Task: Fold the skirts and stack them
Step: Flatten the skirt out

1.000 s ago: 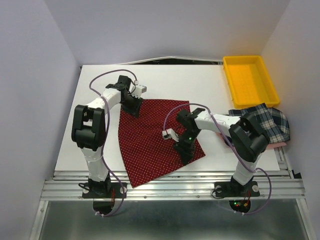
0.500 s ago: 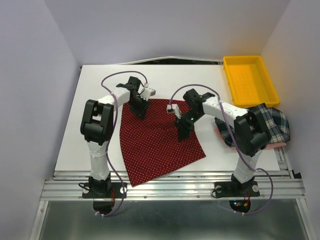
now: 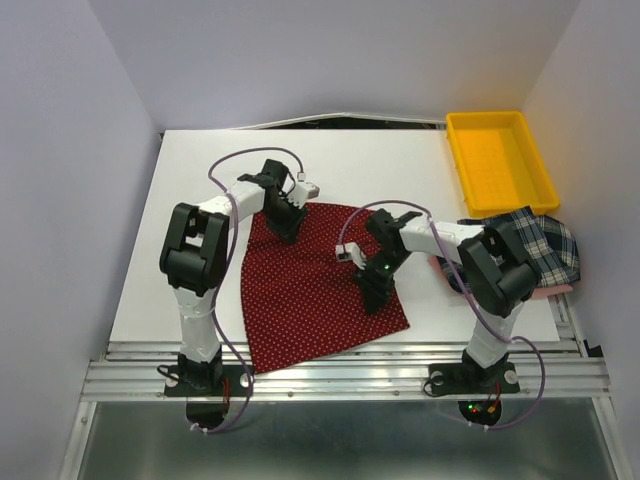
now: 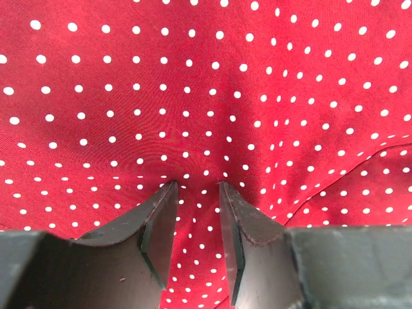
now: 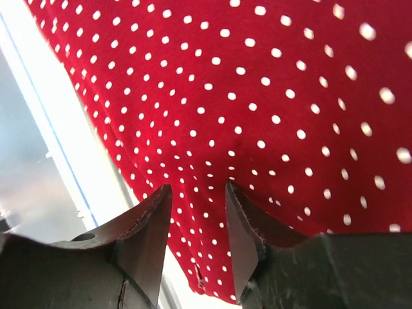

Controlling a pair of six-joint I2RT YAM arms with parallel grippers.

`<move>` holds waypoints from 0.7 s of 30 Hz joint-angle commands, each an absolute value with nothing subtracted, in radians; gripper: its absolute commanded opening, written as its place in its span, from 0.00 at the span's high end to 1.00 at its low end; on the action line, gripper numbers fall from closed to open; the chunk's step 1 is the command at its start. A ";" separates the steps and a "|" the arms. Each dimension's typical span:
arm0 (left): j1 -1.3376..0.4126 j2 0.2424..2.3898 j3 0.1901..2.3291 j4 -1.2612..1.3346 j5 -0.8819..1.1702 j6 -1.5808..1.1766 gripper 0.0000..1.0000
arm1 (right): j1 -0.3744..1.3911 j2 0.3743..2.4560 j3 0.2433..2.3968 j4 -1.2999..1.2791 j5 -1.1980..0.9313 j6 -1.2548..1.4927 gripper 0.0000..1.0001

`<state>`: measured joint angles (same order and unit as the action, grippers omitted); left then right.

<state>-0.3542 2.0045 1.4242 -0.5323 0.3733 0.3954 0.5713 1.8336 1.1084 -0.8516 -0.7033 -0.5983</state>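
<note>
The dark red dotted skirt [image 3: 310, 290] lies spread flat on the white table [image 3: 190, 180]. My left gripper [image 3: 285, 225] rests on its far left part. In the left wrist view the red cloth [image 4: 206, 84] fills the frame; the left gripper [image 4: 196, 187] has a narrow gap between its jaws and its tips press on the cloth, which wrinkles there. My right gripper [image 3: 376, 290] rests near the skirt's right edge. In the right wrist view it [image 5: 198, 187] is slightly open with its tips on the red cloth [image 5: 257, 77]. The plaid skirt [image 3: 535, 245] lies bunched at the right.
A yellow tray [image 3: 455, 160] stands at the far right corner. A pink item [image 3: 558, 290] peeks from under the plaid skirt. The table's near edge and a metal rail [image 3: 350, 365] lie just beyond the red skirt's hem.
My right gripper slid toward the far side over the red skirt, then back toward the near right edge. My left gripper shifted a little right. The skirt's outline shifted slightly.
</note>
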 commanded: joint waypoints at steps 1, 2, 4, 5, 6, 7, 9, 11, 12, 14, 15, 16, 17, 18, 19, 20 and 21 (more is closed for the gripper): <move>-0.370 1.959 1.361 -0.586 0.408 0.402 0.57 | 0.627 1.812 1.069 -0.838 -0.767 -0.601 0.53; -0.370 1.950 1.364 -0.589 0.410 0.409 0.57 | 0.627 1.801 1.072 -0.838 -0.784 -0.600 0.52; -0.370 1.921 1.382 -0.598 0.410 0.417 0.57 | 0.627 1.793 1.109 -0.862 -0.804 -0.600 0.52; -0.370 1.908 1.393 -0.603 0.413 0.431 0.57 | 0.627 1.786 1.130 -0.865 -0.801 -0.592 0.51; -0.370 1.899 1.426 -0.620 0.417 0.442 0.56 | 0.627 1.767 1.152 -0.865 -0.796 -0.585 0.49; -0.368 1.878 1.448 -0.632 0.422 0.455 0.55 | 0.609 1.760 1.208 -0.868 -0.795 -0.566 0.47; -0.368 1.859 1.500 -0.655 0.430 0.521 0.53 | 0.574 1.744 1.274 -0.865 -0.795 -0.539 0.44; -0.367 1.841 1.581 -0.690 0.440 0.590 0.51 | 0.506 1.744 1.377 -0.856 -0.793 -0.488 0.43; -0.365 1.836 1.623 -0.695 0.440 0.633 0.51 | 0.483 1.749 1.409 -0.844 -0.779 -0.467 0.43; -0.361 1.821 1.650 -0.672 0.428 0.704 0.51 | 0.410 1.773 1.494 -0.805 -0.736 -0.428 0.44; -0.356 1.821 1.676 -0.635 0.420 0.718 0.50 | 0.388 1.782 1.515 -0.787 -0.718 -0.417 0.45; -0.351 1.831 1.692 -0.618 0.408 0.729 0.51 | 0.371 1.792 1.535 -0.754 -0.672 -0.423 0.44; -0.348 1.844 1.712 -0.605 0.382 0.732 0.55 | 0.348 1.816 1.557 -0.746 -0.645 -0.425 0.44; -0.341 1.856 1.732 -0.598 0.385 0.742 0.56 | 0.339 1.831 1.598 -0.735 -0.615 -0.429 0.45; -0.325 1.890 1.777 -0.601 0.403 0.773 0.56 | 0.324 1.870 1.645 -0.727 -0.570 -0.449 0.45; -0.318 1.907 1.799 -0.603 0.411 0.788 0.56 | 0.324 1.890 1.646 -0.730 -0.552 -0.457 0.45; -0.310 1.923 1.839 -0.615 0.416 0.808 0.57 | 0.310 1.908 1.685 -0.729 -0.534 -0.466 0.46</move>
